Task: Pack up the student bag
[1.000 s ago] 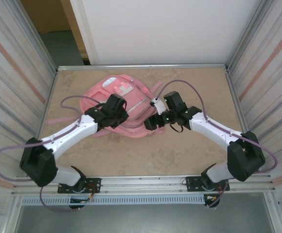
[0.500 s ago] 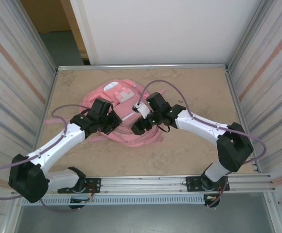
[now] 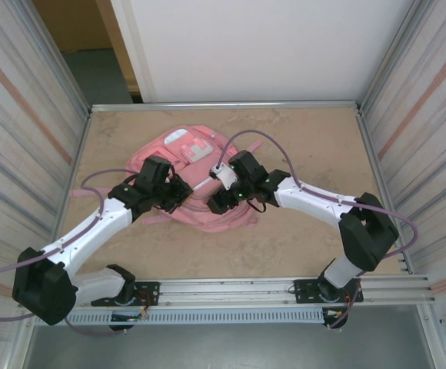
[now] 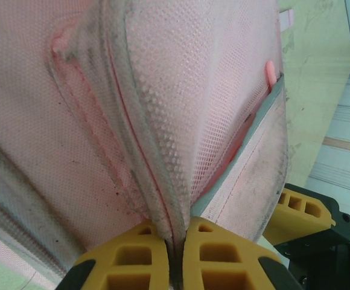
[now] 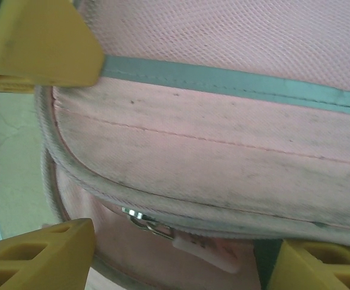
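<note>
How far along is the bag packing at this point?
Done: bag gripped; left gripper pinches a fabric fold. In hand: right gripper, open, straddles the edge by the zipper pull. Left: unzipping, it seems, and loading; whether anything is inside cannot be told.

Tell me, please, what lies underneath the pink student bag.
The student bag lies on the beige table, with pink straps poking out along its near edge. Anything else beneath is covered by the fabric.
</note>
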You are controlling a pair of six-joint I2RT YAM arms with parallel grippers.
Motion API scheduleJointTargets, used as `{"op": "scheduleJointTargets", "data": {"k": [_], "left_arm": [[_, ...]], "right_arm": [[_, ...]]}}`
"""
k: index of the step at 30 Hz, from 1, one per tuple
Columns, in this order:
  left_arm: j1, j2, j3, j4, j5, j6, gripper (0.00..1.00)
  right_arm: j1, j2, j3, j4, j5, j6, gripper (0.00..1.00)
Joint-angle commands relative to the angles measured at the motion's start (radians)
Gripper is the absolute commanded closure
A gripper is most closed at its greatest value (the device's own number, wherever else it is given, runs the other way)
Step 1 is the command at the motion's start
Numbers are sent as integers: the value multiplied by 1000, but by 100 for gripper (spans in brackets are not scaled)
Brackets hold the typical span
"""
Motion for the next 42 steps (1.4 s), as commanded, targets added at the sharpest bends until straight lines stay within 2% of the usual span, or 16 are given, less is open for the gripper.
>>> {"op": "scheduleJointTargets", "data": {"k": [1,5,8,14,15,20,24,27,31,33,36,40,42], "left_arm": [[5,-17,5,103,52,-5,100],[11,-10,4,107,61,2,100],[16,-6,-2,119,60,1,100],[44,-34,-24,112,60,16,100],[58,-41,-32,112,66,21,100],[135,-61,-60,85,101,66,100],[229,-17,-31,30,231,202,100],[291,20,-20,-7,286,291,100],[419,102,6,-16,393,369,100],[481,150,25,-10,404,362,100],[519,223,58,111,452,311,96],[519,350,181,94,382,321,92],[518,411,209,119,380,267,80]], "right_arm": [[16,24,23,34,-23,-17,35],[39,28,45,17,-37,-15,48],[58,29,46,1,20,-3,60],[54,41,76,-49,176,96,95],[49,37,82,-63,185,109,97],[-11,5,39,-67,209,174,100],[-117,17,-9,-47,168,232,100],[-185,50,-9,-38,139,250,100],[-228,74,12,-46,118,269,100],[-222,72,22,-52,65,268,100],[-163,56,30,-60,54,268,100],[-51,50,63,-65,35,288,100],[-4,50,80,-52,26,308,100]]}}
